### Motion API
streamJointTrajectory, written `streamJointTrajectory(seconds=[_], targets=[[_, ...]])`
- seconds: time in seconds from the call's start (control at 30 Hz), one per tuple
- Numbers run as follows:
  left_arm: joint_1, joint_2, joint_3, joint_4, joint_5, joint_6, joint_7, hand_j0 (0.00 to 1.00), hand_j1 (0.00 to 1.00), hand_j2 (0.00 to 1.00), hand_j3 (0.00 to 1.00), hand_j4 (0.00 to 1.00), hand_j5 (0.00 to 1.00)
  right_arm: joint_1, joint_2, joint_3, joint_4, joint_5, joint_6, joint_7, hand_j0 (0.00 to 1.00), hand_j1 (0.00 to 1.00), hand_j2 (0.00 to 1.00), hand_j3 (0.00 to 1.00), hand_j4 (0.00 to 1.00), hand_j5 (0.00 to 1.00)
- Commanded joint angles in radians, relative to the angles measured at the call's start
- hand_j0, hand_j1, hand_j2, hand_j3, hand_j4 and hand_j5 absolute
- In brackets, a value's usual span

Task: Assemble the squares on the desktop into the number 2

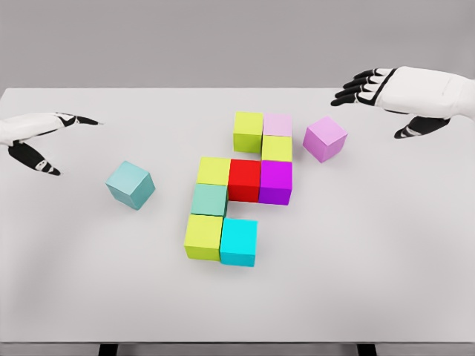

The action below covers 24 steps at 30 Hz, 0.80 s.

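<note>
Several coloured cubes sit joined in the middle of the white table: a lime cube and a pale pink cube on top, a lime cube below the pink one, then a lime cube, a red cube and a magenta cube in a row. Under them come a teal-green cube, a lime cube and a cyan cube. A loose violet cube lies right of the cluster, a loose light-blue cube left of it. My left hand and right hand hover open, holding nothing.
The table's front edge runs along the bottom of the view, with dark legs showing beneath it. A plain grey wall stands behind the far edge.
</note>
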Motion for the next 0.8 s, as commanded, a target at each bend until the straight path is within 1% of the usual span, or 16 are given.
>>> streamJointTrajectory(seconds=[0.0, 0.07, 0.13, 0.17, 0.27, 0.37, 0.4, 0.43, 0.5, 0.53, 0.63, 0.73, 0.77], targets=[[0.002, 0.010, 0.002, 0.006, 0.007, 0.003, -0.002, 1.00, 1.00, 1.00, 1.00, 1.00, 1.00, 0.000, -0.003, 0.001, -0.006, -0.005, 0.003, -0.001, 1.00, 1.00, 1.00, 1.00, 1.00, 1.00], [0.006, 0.004, 0.002, 0.003, 0.008, 0.003, -0.002, 1.00, 1.00, 1.00, 1.00, 1.00, 1.00, -0.002, -0.003, 0.001, -0.006, -0.007, 0.003, -0.001, 1.00, 1.00, 1.00, 1.00, 1.00, 1.00], [0.011, 0.050, -0.004, 0.012, 0.007, 0.003, -0.002, 1.00, 1.00, 1.00, 1.00, 1.00, 1.00, -0.006, -0.005, 0.004, -0.002, -0.017, 0.003, -0.001, 1.00, 1.00, 1.00, 1.00, 1.00, 1.00], [0.012, 0.050, -0.008, 0.012, 0.004, 0.003, -0.002, 1.00, 1.00, 1.00, 1.00, 1.00, 1.00, -0.006, -0.003, 0.012, -0.001, -0.019, 0.003, -0.001, 1.00, 1.00, 1.00, 1.00, 1.00, 1.00], [0.012, 0.037, -0.011, -0.001, 0.007, 0.003, -0.002, 1.00, 1.00, 1.00, 1.00, 1.00, 1.00, -0.009, 0.003, 0.079, -0.001, -0.017, 0.003, -0.001, 1.00, 1.00, 1.00, 1.00, 1.00, 1.00], [0.012, -0.009, -0.013, -0.120, 0.005, 0.003, -0.002, 1.00, 1.00, 1.00, 1.00, 1.00, 1.00, -0.017, 0.024, 0.088, -0.001, -0.017, 0.003, -0.001, 1.00, 1.00, 1.00, 1.00, 1.00, 1.00], [0.012, -0.012, -0.027, -0.151, 0.007, 0.003, -0.002, 1.00, 1.00, 1.00, 1.00, 1.00, 1.00, -0.018, 0.038, 0.104, -0.001, -0.016, 0.003, -0.001, 1.00, 1.00, 1.00, 1.00, 1.00, 1.00], [0.012, -0.013, -0.033, -0.162, 0.008, 0.003, -0.002, 1.00, 1.00, 1.00, 1.00, 1.00, 1.00, -0.026, 0.043, 0.123, -0.001, -0.014, 0.029, -0.001, 1.00, 1.00, 1.00, 1.00, 1.00, 1.00], [0.012, -0.025, -0.039, -0.178, 0.011, 0.003, -0.002, 1.00, 1.00, 1.00, 1.00, 1.00, 1.00, -0.041, 0.061, 0.140, -0.001, -0.010, 0.138, -0.001, 1.00, 1.00, 1.00, 1.00, 1.00, 1.00], [0.012, -0.029, -0.042, -0.195, 0.010, 0.003, -0.002, 1.00, 1.00, 1.00, 1.00, 1.00, 1.00, -0.044, 0.070, 0.142, 0.002, -0.007, 0.174, -0.001, 1.00, 1.00, 1.00, 1.00, 1.00, 1.00], [0.012, -0.021, -0.056, -0.209, 0.011, 0.003, -0.002, 1.00, 1.00, 1.00, 1.00, 1.00, 1.00, -0.049, 0.116, 0.145, 0.054, 0.027, 0.238, -0.001, 1.00, 1.00, 1.00, 1.00, 1.00, 1.00], [0.014, -0.022, -0.074, -0.209, 0.007, 0.003, -0.002, 1.00, 1.00, 1.00, 1.00, 1.00, 1.00, -0.080, 0.162, 0.151, 0.160, 0.049, 0.238, -0.001, 1.00, 1.00, 1.00, 1.00, 1.00, 1.00], [0.015, -0.022, -0.082, -0.206, 0.005, 0.003, -0.002, 1.00, 1.00, 1.00, 1.00, 1.00, 1.00, -0.100, 0.182, 0.170, 0.197, 0.055, 0.238, -0.001, 1.00, 1.00, 1.00, 1.00, 1.00, 1.00]])
